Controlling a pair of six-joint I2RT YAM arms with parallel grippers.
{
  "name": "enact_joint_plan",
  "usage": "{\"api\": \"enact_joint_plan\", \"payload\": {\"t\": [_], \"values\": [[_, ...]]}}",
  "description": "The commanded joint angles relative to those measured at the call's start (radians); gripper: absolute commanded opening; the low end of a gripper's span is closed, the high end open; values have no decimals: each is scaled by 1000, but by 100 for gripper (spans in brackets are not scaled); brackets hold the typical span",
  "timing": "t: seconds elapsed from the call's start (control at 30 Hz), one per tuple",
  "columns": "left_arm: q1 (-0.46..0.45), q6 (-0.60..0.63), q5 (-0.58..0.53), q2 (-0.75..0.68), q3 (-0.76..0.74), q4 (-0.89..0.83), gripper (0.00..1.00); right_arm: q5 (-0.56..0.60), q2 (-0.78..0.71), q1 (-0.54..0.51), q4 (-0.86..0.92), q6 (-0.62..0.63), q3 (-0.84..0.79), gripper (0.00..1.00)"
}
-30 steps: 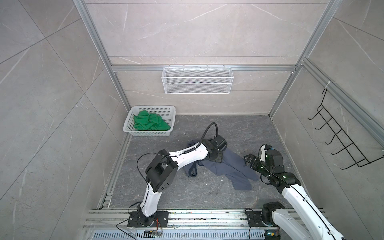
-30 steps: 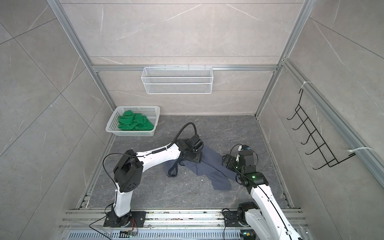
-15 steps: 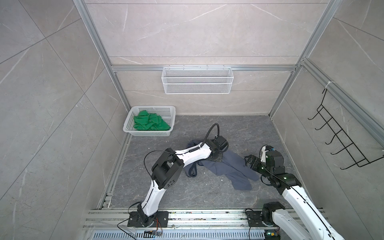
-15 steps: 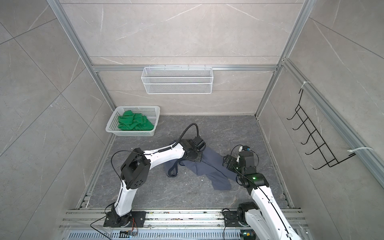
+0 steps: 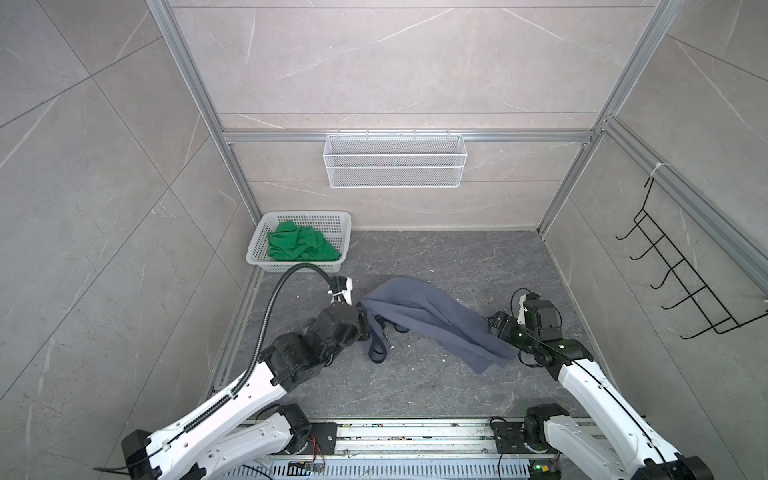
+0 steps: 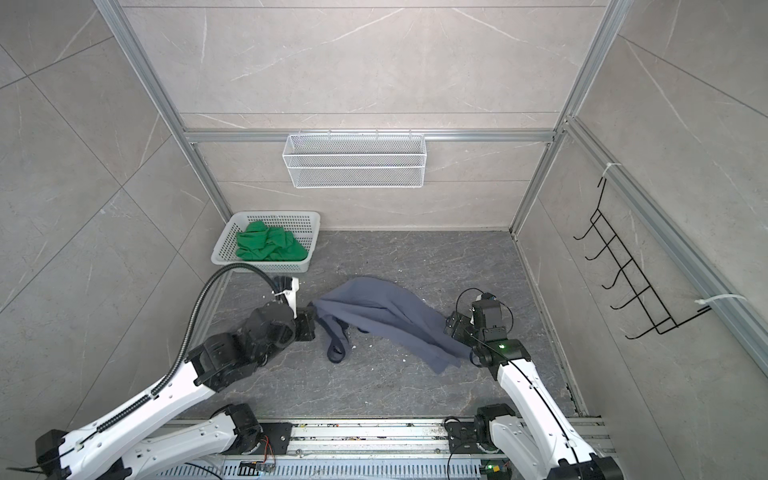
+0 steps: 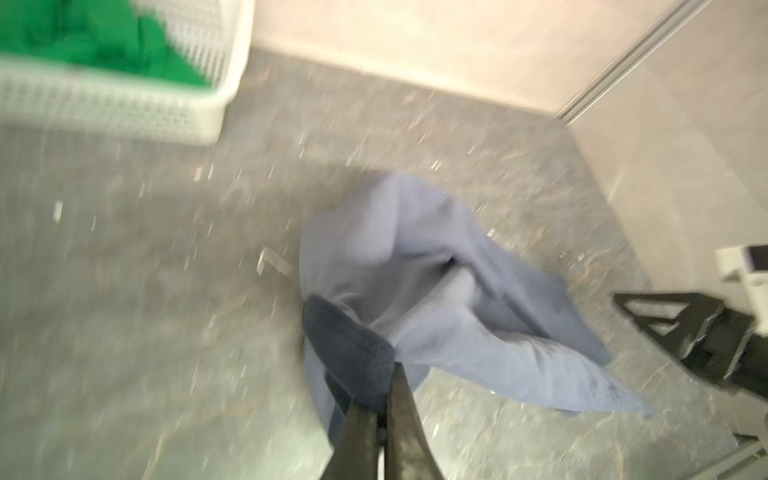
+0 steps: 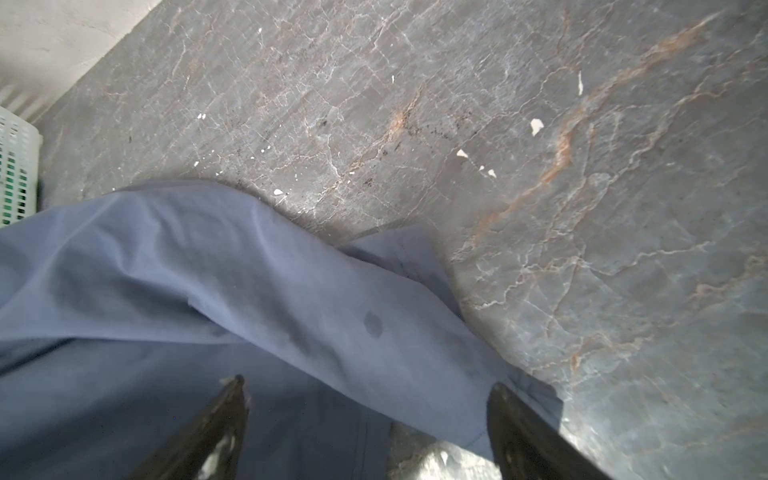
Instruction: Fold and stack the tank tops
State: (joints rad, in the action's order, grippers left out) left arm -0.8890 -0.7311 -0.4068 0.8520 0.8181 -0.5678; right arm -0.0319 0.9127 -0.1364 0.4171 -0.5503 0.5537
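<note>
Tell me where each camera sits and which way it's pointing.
Top views: overhead above the base rail, facing down and back at the floor; left arm, right arm show.
Left wrist: on the left arm, looking along shut left jaws pinching the blue tank top; right jaws show.
Right wrist: on the right arm, looking down between open right jaws.
Shared: blue tank top and basket, in all.

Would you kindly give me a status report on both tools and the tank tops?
Left tool shut on blue tank top trim. Right tool open over its other end. Green tank top crumpled in basket. No obstruction seen.
</note>
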Motion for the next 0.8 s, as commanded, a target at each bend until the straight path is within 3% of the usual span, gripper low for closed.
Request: {"api": "enact_joint_plan", "payload": {"t": [0.0,0.1,0.23,0.33,0.4,0.47,0.53,0.67,0.77], "values": [[3,-205,107,-46,-176,-104,7,-10,32,-2,-44,-5,17,90],[2,-263,176,-62,-251,-82,21,-23,59,-3,-61,-18,18,90],[2,-269,-4,-44,-148,-231,54,-25,71,-2,-44,-12,35,89],[29,-118,-117,13,-28,-178,65,-2,55,-3,-20,-5,34,89],[108,26,-42,110,52,-72,70,18,44,-3,-2,-4,33,89],[240,134,229,238,114,76,75,30,37,-2,12,-8,31,89],[337,148,464,422,195,183,76,48,36,-2,36,-18,34,89],[352,218,503,828,533,12,76,69,43,-2,70,-44,26,89],[351,251,488,1036,696,-40,79,85,49,0,78,-68,5,88]]}}
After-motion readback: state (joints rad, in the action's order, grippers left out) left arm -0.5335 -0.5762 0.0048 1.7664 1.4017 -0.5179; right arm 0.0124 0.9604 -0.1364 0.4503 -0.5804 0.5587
